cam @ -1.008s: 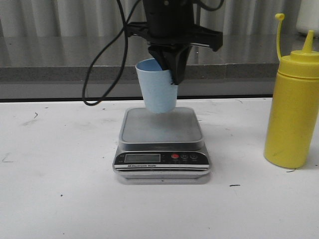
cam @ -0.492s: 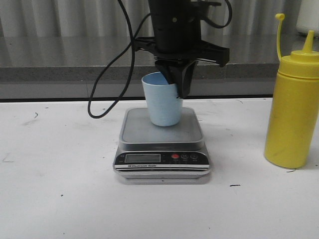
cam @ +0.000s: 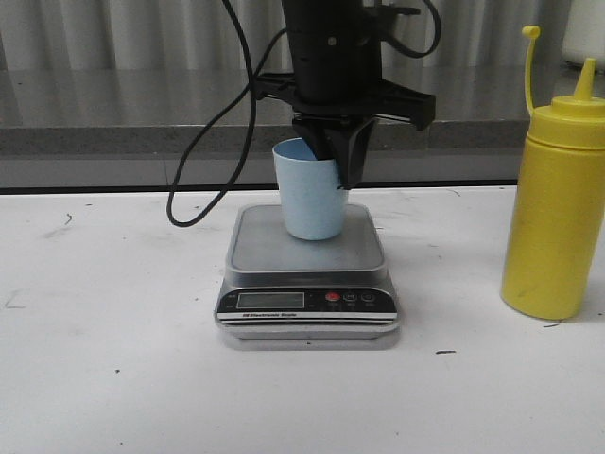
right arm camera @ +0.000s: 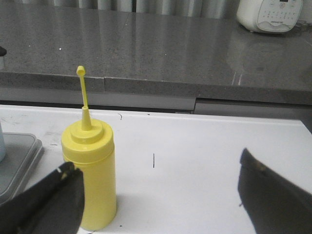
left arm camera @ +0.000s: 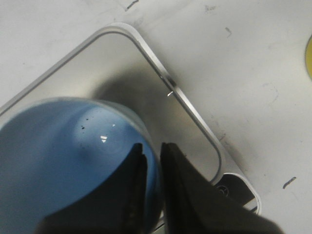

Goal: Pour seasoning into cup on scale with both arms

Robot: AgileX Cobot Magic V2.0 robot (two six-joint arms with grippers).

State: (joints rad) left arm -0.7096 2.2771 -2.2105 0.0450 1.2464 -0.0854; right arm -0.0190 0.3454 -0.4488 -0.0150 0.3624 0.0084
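Note:
The pale blue cup [cam: 312,199] stands on the platform of the silver scale [cam: 308,274] at the middle of the table. My left gripper [cam: 338,161] comes down from above and is shut on the cup's rim, one finger inside and one outside; the left wrist view shows this grip [left arm camera: 155,155] on the cup [left arm camera: 63,156] over the scale [left arm camera: 161,107]. The yellow seasoning bottle [cam: 556,203] stands upright at the right, cap strap up. My right gripper [right arm camera: 156,175] is open and empty, with the bottle [right arm camera: 92,180] just beyond its one finger.
A grey stone counter [cam: 113,123] runs behind the white table. A white appliance [right arm camera: 273,14] sits on it at the far right. A black cable [cam: 203,132] hangs from my left arm beside the scale.
My left gripper has lowered the cup from above the scale onto its platform. The cup now stands upright. The bottle has not moved.

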